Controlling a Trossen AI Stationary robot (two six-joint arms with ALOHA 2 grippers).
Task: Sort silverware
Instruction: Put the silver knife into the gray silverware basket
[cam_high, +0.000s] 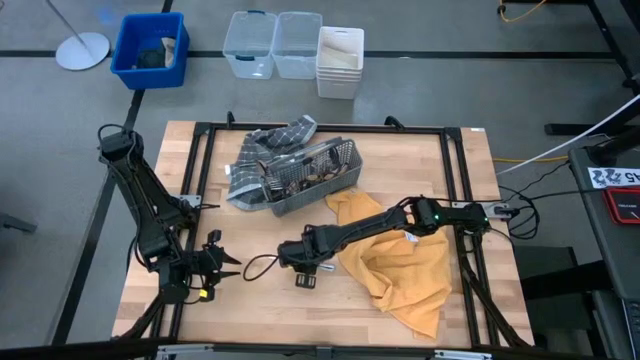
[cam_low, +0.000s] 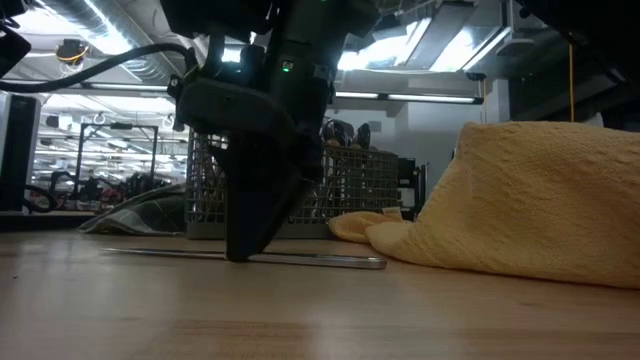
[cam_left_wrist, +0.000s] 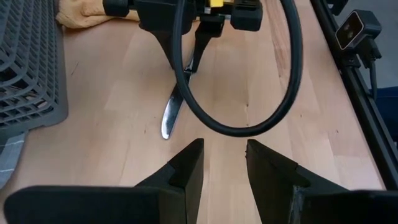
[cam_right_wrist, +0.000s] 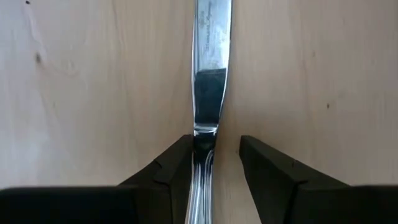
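While lowered onto the wooden surface just below the middle of the overhead frame, right end effector stands with fingers spread, straddling a silver knife lying flat on the wood. In the right wrist view, knife runs up the centre of the frame, one finger touching its edge, the other standing clear beside it; not pinched. In the low view, same knife stretched flat across the lower middle, dark fingertips resting down on it. Seen from the left wrist camera, knife tip left of centre, pointing toward the bottom of the frame. Left end effector parked at lower left of the overhead frame, fingers parted, holding nothing, well apart from the knife. Grey wire-mesh caddy in the upper middle of the overhead frame, tilted, more silverware jumbled inside, partly on a grey checked cloth. Yellow towel crumpled at lower right of centre, under the right arm. Beyond the surface along the top edge: blue bin, two clear bins, white tub.
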